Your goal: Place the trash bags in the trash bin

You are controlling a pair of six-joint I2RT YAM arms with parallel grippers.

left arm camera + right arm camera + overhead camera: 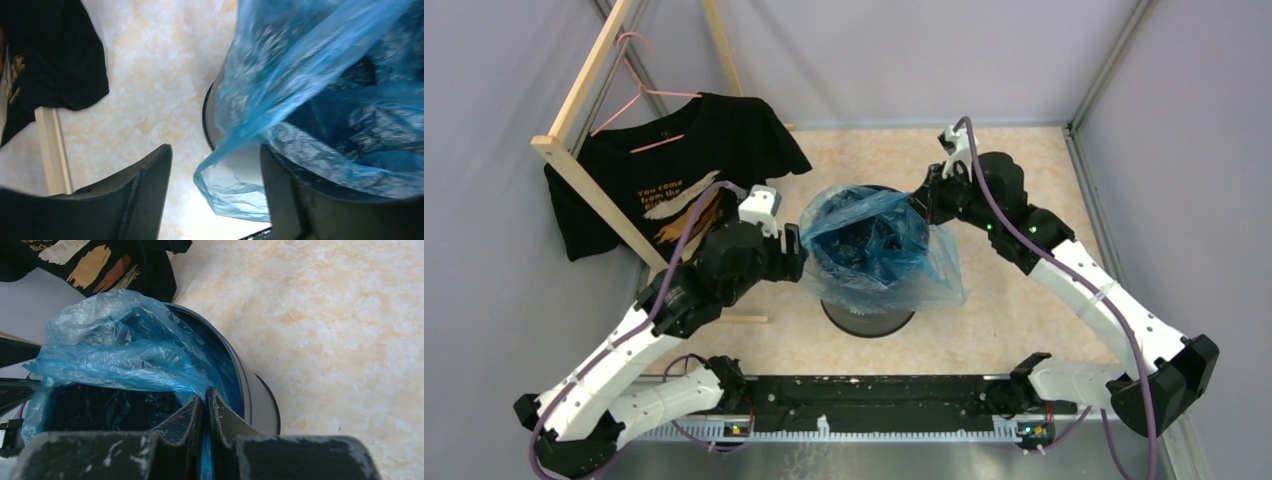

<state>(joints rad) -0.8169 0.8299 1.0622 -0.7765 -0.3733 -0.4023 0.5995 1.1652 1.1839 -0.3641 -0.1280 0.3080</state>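
Bag [879,240] sits stuffed into the mouth of the bin [869,322], its blue film bulging over the rim and spilling down the near-right side. The right end effector [921,200] is at the far-right rim, jaws narrowed onto a fold of the bag. The left end effector [799,255] is just beside the left rim, jaws wide. Only the left wrist view shows a loose corner of film hanging unclamped between its fingers [150,190]. Only the right wrist view shows blue film pinched in the slit between that pair. A T-shirt [694,170] hangs at the far left of the bench [1024,170].
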